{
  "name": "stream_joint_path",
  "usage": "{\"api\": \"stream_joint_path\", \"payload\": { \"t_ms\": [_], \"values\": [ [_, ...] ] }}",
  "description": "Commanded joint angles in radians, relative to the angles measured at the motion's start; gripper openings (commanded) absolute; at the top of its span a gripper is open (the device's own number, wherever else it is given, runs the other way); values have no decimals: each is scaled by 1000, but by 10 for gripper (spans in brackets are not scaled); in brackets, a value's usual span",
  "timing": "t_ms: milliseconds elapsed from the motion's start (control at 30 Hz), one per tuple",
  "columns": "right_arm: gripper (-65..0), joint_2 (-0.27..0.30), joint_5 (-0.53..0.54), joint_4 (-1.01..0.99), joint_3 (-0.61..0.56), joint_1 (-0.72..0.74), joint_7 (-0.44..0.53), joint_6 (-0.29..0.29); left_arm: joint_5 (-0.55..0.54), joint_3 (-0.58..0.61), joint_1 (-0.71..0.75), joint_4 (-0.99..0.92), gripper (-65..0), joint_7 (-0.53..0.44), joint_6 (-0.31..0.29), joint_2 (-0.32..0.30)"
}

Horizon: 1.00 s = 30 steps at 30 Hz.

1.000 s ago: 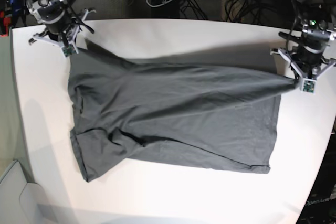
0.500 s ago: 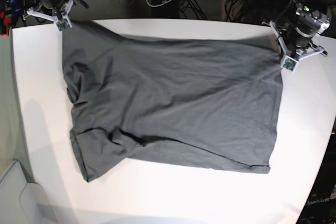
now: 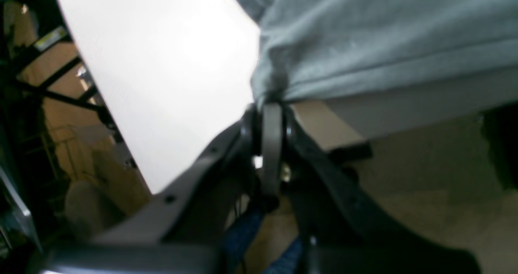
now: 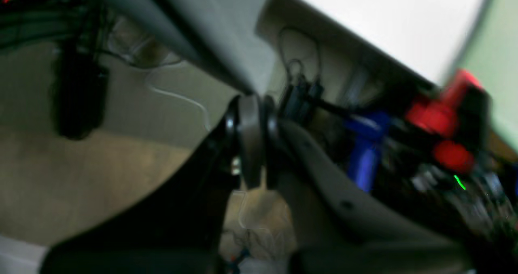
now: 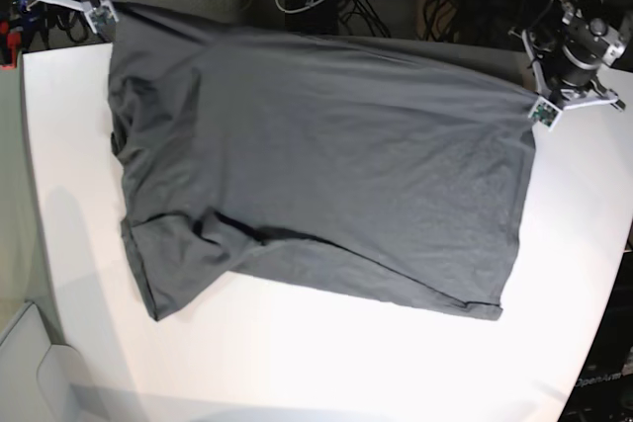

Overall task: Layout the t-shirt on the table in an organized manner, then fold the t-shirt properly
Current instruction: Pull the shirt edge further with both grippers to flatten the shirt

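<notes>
Both pincers are pressed together on cloth. My left gripper (image 5: 540, 104) sits at the far right of the base view, over the table's back edge, jaws closed on a bunched corner of the t-shirt (image 5: 316, 165); from the left wrist camera I see the grey fabric gathered into a tight pucker right at the fingertips (image 3: 272, 116), with the white tabletop beyond it. My right gripper (image 5: 102, 17) is up in the far left corner of the base view, just past the table's (image 5: 326, 363) rear edge, and it pinches the opposite corner of the garment. The right wrist picture is blurred, but I can make out its closed jaws with a taut sheet of fabric running away from them up and to the left.

Between the two grips the shirt spans most of the table's width, its upper edge drawn fairly straight and overhanging the back rim. The body lies mostly flat with soft wrinkles. Toward the near left, a fold doubles part of the cloth over itself, leaving a dark crease. The near right corner lies flat on the white surface.
</notes>
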Motion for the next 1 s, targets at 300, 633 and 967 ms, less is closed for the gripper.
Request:
{"api": "stream_joint_path", "payload": {
  "t_ms": [300,633,967],
  "values": [
    [-650,-13,-2,-60,-152,-6,-30,1,7,20,0,-11,-647,-9,9,18],
    [-594,-12,-114,-76,-116,80,-109,1,8,15,35,-146,-647,-9,9,-21],
    [-461,-16,-131,-59,-96,170,-113,1,8,-16,133,-175,-646,-13,9,-22]
  ]
}}
